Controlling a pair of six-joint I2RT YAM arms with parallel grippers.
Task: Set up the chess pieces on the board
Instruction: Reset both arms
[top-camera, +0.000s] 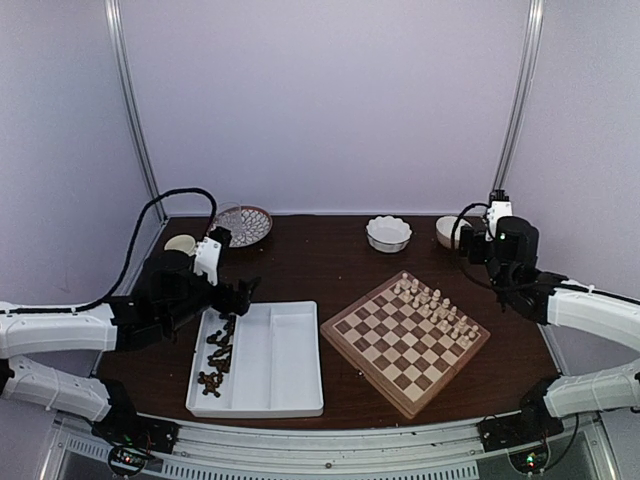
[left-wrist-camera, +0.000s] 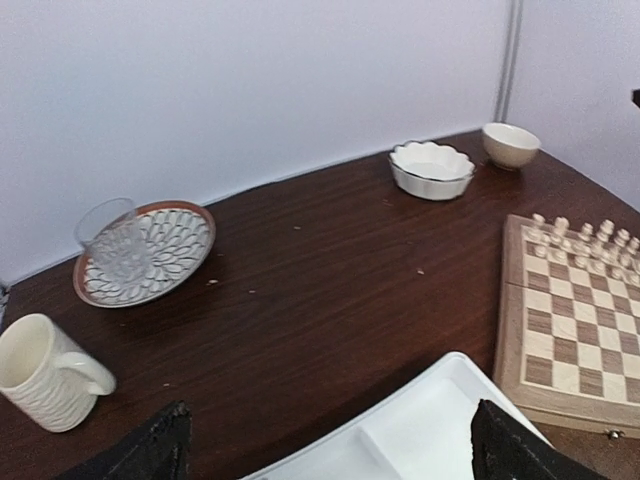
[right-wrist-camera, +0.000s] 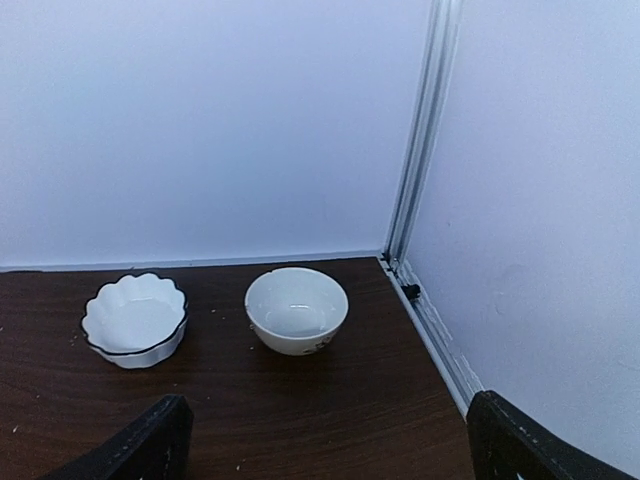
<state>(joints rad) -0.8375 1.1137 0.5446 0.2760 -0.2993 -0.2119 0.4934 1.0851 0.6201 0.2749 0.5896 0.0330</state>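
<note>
The chessboard (top-camera: 397, 346) lies right of centre, turned like a diamond. Several cream chess pieces (top-camera: 435, 305) stand in two rows along its far right edge; they also show in the left wrist view (left-wrist-camera: 585, 243) on the board (left-wrist-camera: 565, 335). Several dark brown pieces (top-camera: 216, 358) lie in the left compartment of the white tray (top-camera: 285, 360). My left gripper (top-camera: 246, 291) is open and empty, above the tray's far left corner. My right gripper (top-camera: 470, 240) is open and empty, raised behind the board near the round bowl (right-wrist-camera: 296, 310).
A scalloped white bowl (top-camera: 388, 233) and a round white bowl (top-camera: 448, 231) sit at the back right. A patterned plate with a glass (top-camera: 242, 224) and a cream mug (top-camera: 180, 244) stand at the back left. The right wall and corner post (right-wrist-camera: 420, 150) are close.
</note>
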